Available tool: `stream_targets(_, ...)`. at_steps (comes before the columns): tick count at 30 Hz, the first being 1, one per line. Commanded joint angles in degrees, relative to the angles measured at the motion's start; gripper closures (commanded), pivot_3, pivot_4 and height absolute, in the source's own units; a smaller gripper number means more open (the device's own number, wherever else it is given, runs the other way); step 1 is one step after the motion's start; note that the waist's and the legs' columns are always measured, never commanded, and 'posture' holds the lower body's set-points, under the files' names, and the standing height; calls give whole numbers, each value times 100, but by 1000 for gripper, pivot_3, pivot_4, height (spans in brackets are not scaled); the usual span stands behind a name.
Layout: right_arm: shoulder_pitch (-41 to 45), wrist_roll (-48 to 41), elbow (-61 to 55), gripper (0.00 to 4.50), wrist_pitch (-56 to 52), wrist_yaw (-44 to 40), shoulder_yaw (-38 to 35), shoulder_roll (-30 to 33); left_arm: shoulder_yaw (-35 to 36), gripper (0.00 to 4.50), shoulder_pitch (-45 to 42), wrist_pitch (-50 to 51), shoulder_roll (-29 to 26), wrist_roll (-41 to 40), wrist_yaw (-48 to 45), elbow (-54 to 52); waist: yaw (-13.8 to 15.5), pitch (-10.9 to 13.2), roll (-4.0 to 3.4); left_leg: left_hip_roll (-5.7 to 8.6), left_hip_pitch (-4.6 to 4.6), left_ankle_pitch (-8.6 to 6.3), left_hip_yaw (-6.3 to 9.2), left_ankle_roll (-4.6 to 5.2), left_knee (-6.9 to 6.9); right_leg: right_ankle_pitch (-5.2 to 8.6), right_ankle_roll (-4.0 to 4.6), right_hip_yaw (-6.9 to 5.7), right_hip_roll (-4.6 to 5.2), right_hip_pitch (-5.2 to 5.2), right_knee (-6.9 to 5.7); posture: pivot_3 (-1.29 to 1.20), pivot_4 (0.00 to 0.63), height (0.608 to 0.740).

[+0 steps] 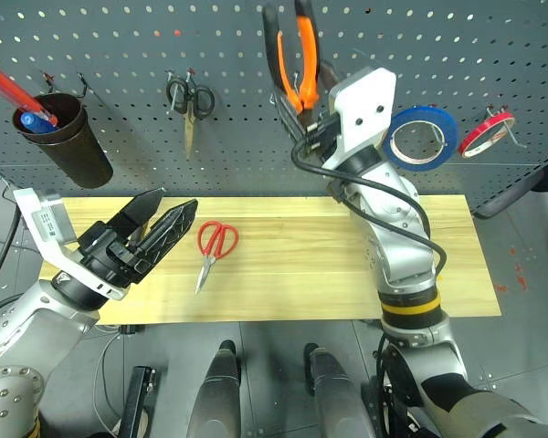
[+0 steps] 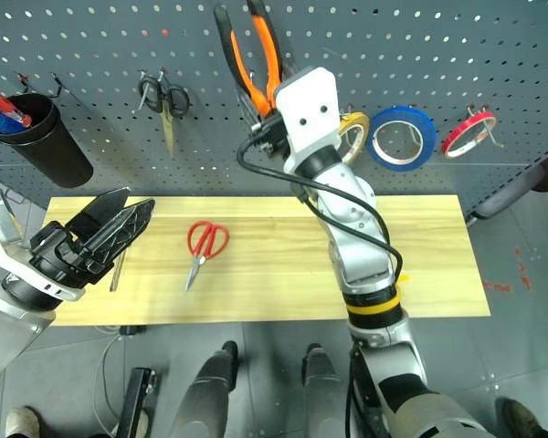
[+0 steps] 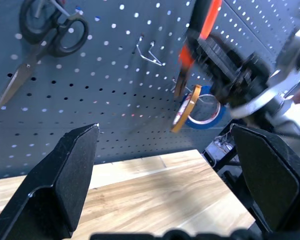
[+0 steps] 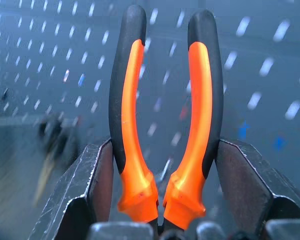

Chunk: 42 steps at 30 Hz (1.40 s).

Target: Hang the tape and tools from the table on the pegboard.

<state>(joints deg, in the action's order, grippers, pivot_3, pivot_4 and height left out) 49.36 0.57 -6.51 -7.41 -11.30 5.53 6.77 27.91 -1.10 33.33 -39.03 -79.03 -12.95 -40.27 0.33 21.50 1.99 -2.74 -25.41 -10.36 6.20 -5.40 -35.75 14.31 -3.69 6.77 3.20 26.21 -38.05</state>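
My right gripper is raised in front of the dark grey pegboard and is shut on the orange-and-black pliers, whose handles point up between its fingers. The thin yellowish tape hangs on the pegboard beside a blue roll. Red-handled scissors lie on the light wood table. My left gripper hovers over the table's left end, to the left of the scissors, open with nothing between its fingers.
Small black-handled scissors hang on the pegboard's left part. A dark cup holding red and blue items hangs at the far left. The blue roll and a thin red roll hang at the right. A bare hook sticks out near the pliers.
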Motion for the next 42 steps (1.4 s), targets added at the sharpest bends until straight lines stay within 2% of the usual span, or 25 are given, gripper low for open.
stream_targets(1, 277, 61, 98, 1788, 568, 205, -119, -128, -11, 0, -163, -132, -35, 14, -93, 28, -1, 0, 0, 0, 0, 0, 0, 0, 0, 0, 0, 1, 1, 0, 0, 163, 361, 740)
stream_targets(9, 966, 50, 1211, 1788, 1477, 445, -161, -425, -147, 0, -451, -90, -87, 188, -427, 367, -7, 0, 0, 0, -1, 0, 0, 0, 2, -1, 2, 0, 0, 2, -1, 147, 365, 740)
stream_targets(26, 1753, 188, 3454, 1788, 3223, 618, -373, -306, -56, 0, -688, 1, -189, 87, -494, 577, 19, 1, 0, -1, -1, 0, 0, 1, 4, -2, 3, -2, 1, 2, 0, 163, 369, 740)
stream_targets(42, 1327, -17, 3720, 1788, 2481, 465, -425, -461, -66, 0, -543, 79, -263, 122, -569, 525, 18, 0, 0, -1, 5, 2, 0, -1, -2, -4, 6, -2, 0, -1, -10, 165, 365, 740)
